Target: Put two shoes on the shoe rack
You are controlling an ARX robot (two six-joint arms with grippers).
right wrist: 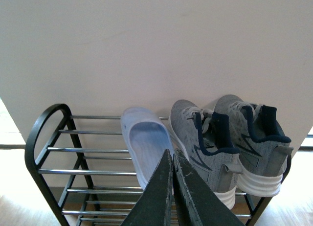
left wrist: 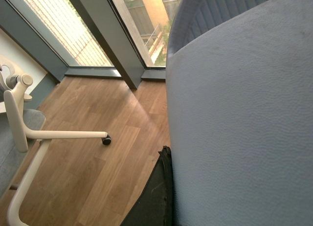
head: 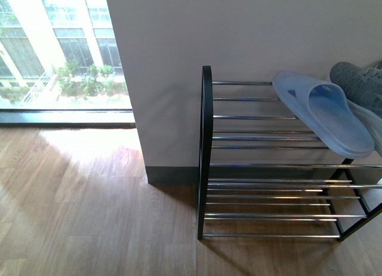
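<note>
The right gripper [right wrist: 172, 187] is showing its two dark fingers pressed together with nothing between them, hanging in front of the low black metal shoe rack with chrome rods [right wrist: 46, 125]. The left gripper is partly showing, shut on a slide sandal; its pale blue-grey textured surface [left wrist: 239, 128] is filling the left wrist view. Both light grey knit sneakers with white soles and navy lining [right wrist: 230, 147] are sitting side by side on the top tier, just beside a pale blue rubber slide sandal [head: 325, 112]. The placing appears half done; the next move likely calls for placing the second slide on the rack without nudging the footwear.
</note>
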